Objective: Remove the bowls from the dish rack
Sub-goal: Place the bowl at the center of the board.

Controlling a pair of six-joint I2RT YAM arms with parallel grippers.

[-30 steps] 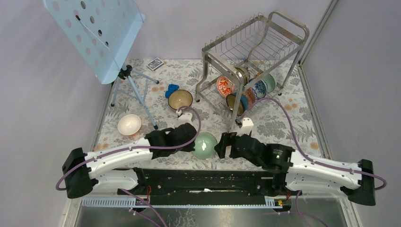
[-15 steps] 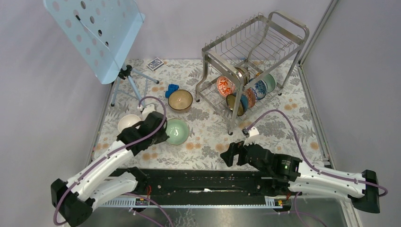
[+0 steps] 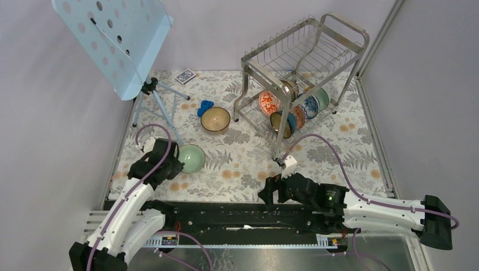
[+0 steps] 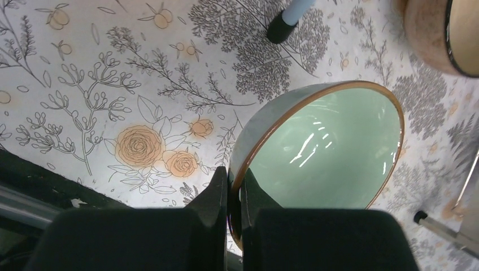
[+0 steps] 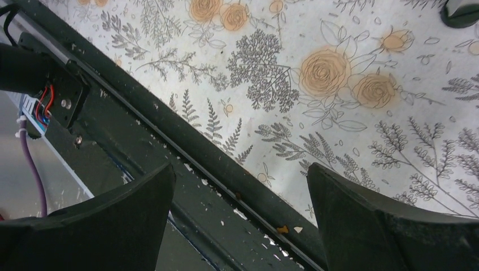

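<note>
Top external view: the left gripper (image 3: 176, 162) meets the left rim of the pale green bowl (image 3: 192, 158), which sits over the floral cloth (image 3: 243, 169) at the near left, just right of a leg of the pale blue music stand (image 3: 113, 39). A dark brown bowl (image 3: 215, 118) with a tan inside stands farther back on the cloth, apart from the green one. At the far right, the dish rack (image 3: 305, 68) holds bowls on edge in its lower tier, among them an orange-red patterned bowl (image 3: 269, 103) and a blue-and-white bowl (image 3: 309, 105). The right gripper (image 3: 270, 191) lies low at the near edge, well apart from rack and bowls. Left wrist view: the two fingers are pressed together on the near rim of the pale green bowl (image 4: 322, 147), one inside and one outside the wall; whether the bowl touches the cloth cannot be told. The tripod foot (image 4: 281, 31) and the dark brown bowl (image 4: 432, 34) lie beyond. Right wrist view: the right gripper (image 5: 240, 172) is spread wide with nothing between its fingers, above the cloth's near border and the black rail (image 5: 169, 169).
</note>
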